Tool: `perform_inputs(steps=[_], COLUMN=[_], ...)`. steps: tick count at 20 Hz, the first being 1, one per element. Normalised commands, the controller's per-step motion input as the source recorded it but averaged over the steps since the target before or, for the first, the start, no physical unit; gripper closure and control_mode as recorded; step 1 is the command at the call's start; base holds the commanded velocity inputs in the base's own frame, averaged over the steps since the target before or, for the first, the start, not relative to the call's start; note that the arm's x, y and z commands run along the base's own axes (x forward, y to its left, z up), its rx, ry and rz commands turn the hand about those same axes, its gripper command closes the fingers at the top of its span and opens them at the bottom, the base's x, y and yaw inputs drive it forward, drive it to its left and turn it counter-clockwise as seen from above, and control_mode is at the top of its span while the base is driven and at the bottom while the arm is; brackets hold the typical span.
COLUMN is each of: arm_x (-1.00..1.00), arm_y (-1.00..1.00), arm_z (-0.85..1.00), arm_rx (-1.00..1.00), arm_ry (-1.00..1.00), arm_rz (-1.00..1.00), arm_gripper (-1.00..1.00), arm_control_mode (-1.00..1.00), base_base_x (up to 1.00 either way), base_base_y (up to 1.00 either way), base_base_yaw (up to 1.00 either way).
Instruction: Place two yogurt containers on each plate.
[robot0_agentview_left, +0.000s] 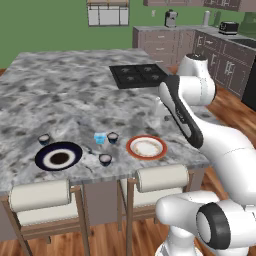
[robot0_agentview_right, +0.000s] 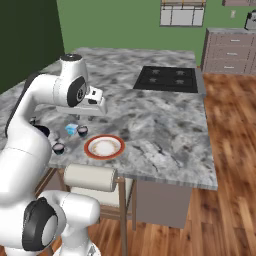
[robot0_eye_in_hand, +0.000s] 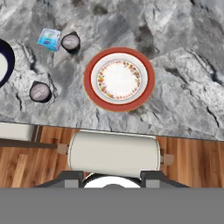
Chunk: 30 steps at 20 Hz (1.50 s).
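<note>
Yogurt containers (robot0_agentview_left: 105, 159) between plates (robot0_agentview_left: 146, 147), near counter edge (robot0_agentview_left: 100, 177)

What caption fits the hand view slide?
Looking down on the empty orange-rimmed plate, two dark yogurt cups and a light-blue tub waiting alongside.

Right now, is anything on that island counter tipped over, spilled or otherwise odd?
Nothing stands out. The three round dark cups and the light-blue squarish tub sit upright on the grey marble counter, all but one dark cup between the empty orange-rimmed white plate and the navy plate.
</note>
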Motion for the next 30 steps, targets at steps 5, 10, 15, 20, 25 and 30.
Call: perform_inputs(steps=[5, 10, 15, 20, 25, 30], arm_x=[0.02, 0.03, 0.01, 0.01, 0.13, 0.31], arm_y=[0.35, 0.90, 0.92, 0.34, 0.38, 0.42], arm_z=[-0.16, -0.54, -0.61, -0.35, -0.44, -0.48], arm_rx=[-0.01, -0.06, -0.05, 0.00, -0.02, 0.00], arm_ry=[0.04, 0.14, 0.10, 0.04, 0.01, 0.00], arm_rz=[-0.04, -0.03, -0.04, 0.00, 0.09, 0.22], arm_gripper=[-1.00, -1.00, -1.00, -1.00, -1.00, -1.00], arm_control_mode=[-1.00, -1.00, -1.00, -1.00, -1.00, -1.00], base_base_x=[0.00, 0.00, 0.00, 0.00, 0.00, 0.00], base_base_y=[0.00, 0.00, 0.00, 0.00, 0.00, 0.00], base_base_yaw=[0.00, 0.00, 0.00, 0.00, 0.00, 0.00])
